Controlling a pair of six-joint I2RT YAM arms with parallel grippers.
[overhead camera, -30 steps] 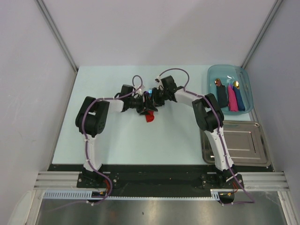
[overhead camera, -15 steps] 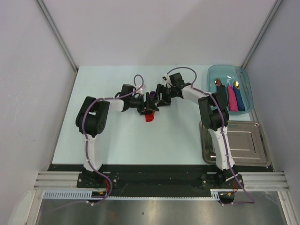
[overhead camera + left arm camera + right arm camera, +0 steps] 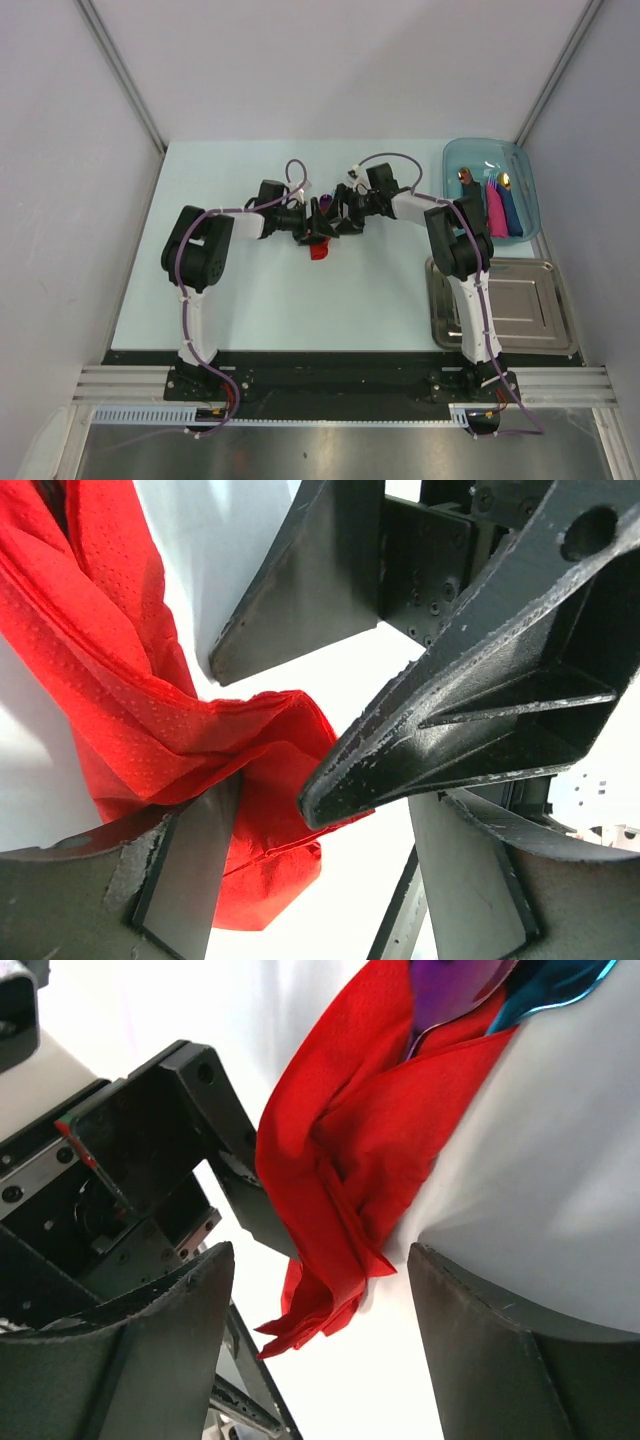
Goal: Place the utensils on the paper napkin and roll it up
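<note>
- now that the right gripper (image 3: 340,217) is drawn back, the napkin (image 3: 340,1170) is straddled by its spread jaws;
- the left gripper (image 3: 309,225) is spread too; rolling is judged unfinished

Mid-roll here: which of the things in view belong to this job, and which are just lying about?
Job in hand:
- red paper napkin
- purple spoon, poking out of the napkin
- blue utensil, beside the spoon

Lying about:
- teal bin at the far right
- other napkin rolls inside the bin
- metal tray nearer the arm bases
</note>
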